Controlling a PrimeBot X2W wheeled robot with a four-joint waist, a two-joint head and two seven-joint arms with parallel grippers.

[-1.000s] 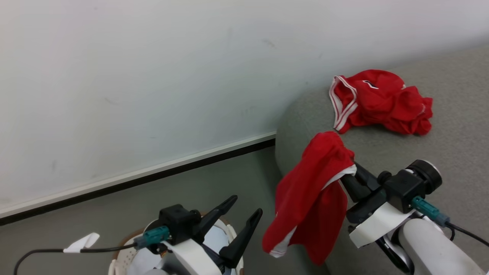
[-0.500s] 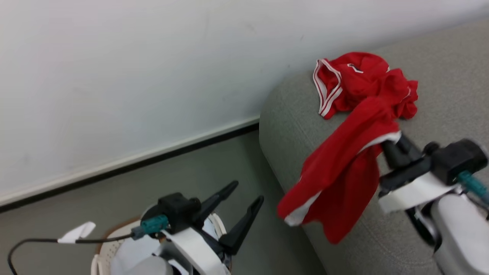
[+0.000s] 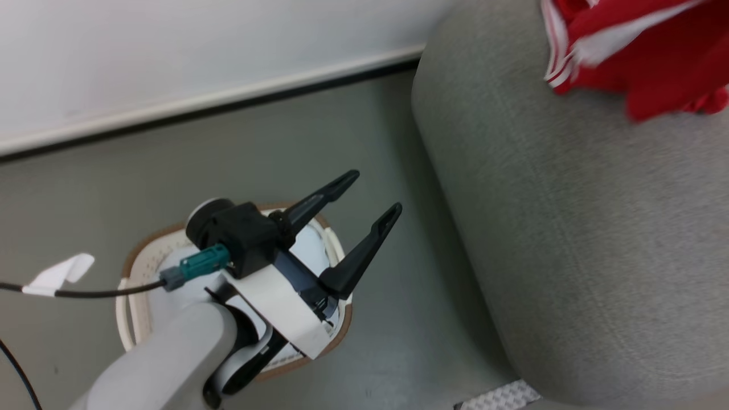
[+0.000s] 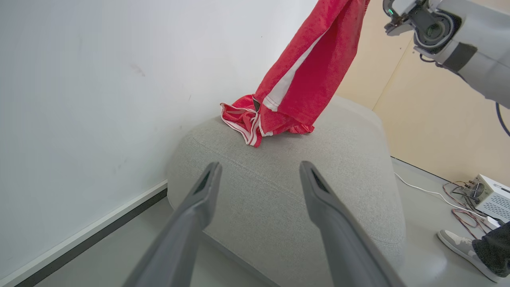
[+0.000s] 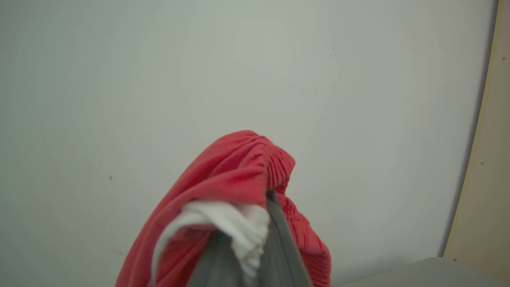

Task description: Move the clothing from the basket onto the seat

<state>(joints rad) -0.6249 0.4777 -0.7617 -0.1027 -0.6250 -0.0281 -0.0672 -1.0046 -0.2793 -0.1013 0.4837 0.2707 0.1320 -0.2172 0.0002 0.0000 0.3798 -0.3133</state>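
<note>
Now, the right gripper [image 5: 259, 247] had its fingers clamped shut on a red garment [image 5: 239, 175]. A fold of white trim was bunched right at the pinch, and ribbed red cloth humped over the tips at the lower middle of the right wrist view. In the left wrist view the same piece hung long from the top edge, with a white stripe running down its side. Its lower end reached down to the grey seat [image 4: 318, 179], just beside a crumpled red heap [image 4: 241, 119] edged in double white stripes at the upper middle of that frame. In the head view the red cloth sat blurred in the upper right corner, over the seat's rounded end. Meanwhile the left gripper [image 3: 377, 191] had its fingers spread wide with nothing between them, poised at lower left above the basket [image 3: 142, 256]. The basket was oval and cream-white, with a brown rim and perforated wall, and stood on the grey floor [image 3: 228, 148] near the seat.
</note>
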